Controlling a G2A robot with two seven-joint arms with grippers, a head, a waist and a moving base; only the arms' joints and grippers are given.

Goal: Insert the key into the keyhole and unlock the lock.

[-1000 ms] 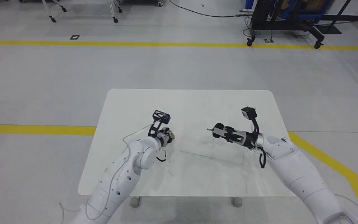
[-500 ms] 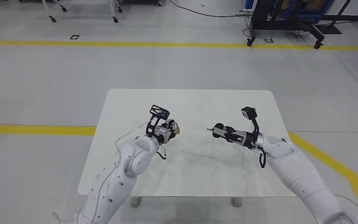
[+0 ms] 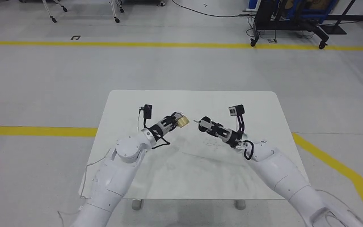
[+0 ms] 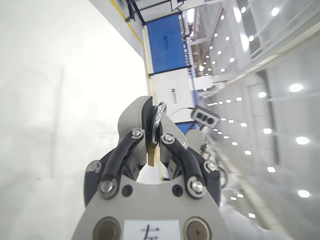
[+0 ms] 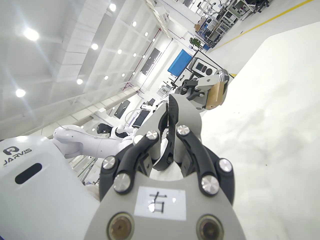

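My left gripper (image 3: 173,122) is shut on the steel shackle (image 4: 158,116) of a brass padlock (image 3: 182,121), held above the middle of the white table. In the left wrist view the brass body (image 4: 152,156) hangs between the fingers. My right gripper (image 3: 206,125) is shut on a key with a black head (image 5: 168,136); its thin metal blade (image 3: 197,120) points at the padlock, a short gap away. The right wrist view shows the padlock (image 5: 215,94) just beyond my right gripper (image 5: 172,99), in the other arm's fingers.
The white table (image 3: 249,108) carries faint scuff marks near its middle. Both arms hang over its centre. Grey floor with yellow lines lies around the table.
My left gripper has lifted the padlock off the table and turned it towards the right arm. My right gripper has moved left with the key, closing most of the gap.
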